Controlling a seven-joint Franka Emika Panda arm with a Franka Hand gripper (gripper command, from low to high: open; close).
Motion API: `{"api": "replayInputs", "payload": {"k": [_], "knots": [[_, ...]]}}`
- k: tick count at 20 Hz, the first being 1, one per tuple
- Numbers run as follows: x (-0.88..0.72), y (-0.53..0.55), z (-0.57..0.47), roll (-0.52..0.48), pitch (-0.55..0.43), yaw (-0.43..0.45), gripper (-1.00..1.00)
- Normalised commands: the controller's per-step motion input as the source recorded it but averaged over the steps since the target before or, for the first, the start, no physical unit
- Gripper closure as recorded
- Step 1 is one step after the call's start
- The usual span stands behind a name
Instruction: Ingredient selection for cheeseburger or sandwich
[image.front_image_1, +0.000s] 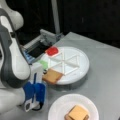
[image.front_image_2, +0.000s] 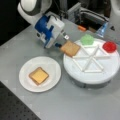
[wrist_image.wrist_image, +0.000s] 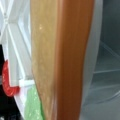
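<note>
My gripper (image.front_image_2: 62, 45) is open at a brown toast square (image.front_image_2: 70, 48) at the sectioned tray's rim (image.front_image_2: 75, 72), green leaf (image.front_image_2: 87, 39) and red disc (image.front_image_2: 109, 46) outside the compartments, cheese-topped stack (image.front_image_2: 38, 75) on plate (image.front_image_2: 51, 67).

Two round white dishes stand on the grey table (image.front_image_2: 75, 105): one sectioned tray (image.front_image_2: 105, 75) and one paper plate (image.front_image_2: 26, 83). Toast squares in plain sight number one (image.front_image_2: 70, 48), at the tray's rim, with a second brown piece partly showing under the cheese. There is one yellow cheese square (image.front_image_2: 38, 75) on the plate, one red disc (image.front_image_2: 109, 46) and one green leaf (image.front_image_2: 87, 39) in the tray. One robot arm carries one gripper (image.front_image_2: 62, 40)
</note>
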Motion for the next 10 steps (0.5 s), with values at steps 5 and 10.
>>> {"api": "replayInputs", "payload": {"k": [5,10], "knots": [[0.22,0.00,-0.09,0.359,-0.060,0.096,-1.00],[0.20,-0.01,-0.06,0.312,-0.076,0.078,-1.00]]}}
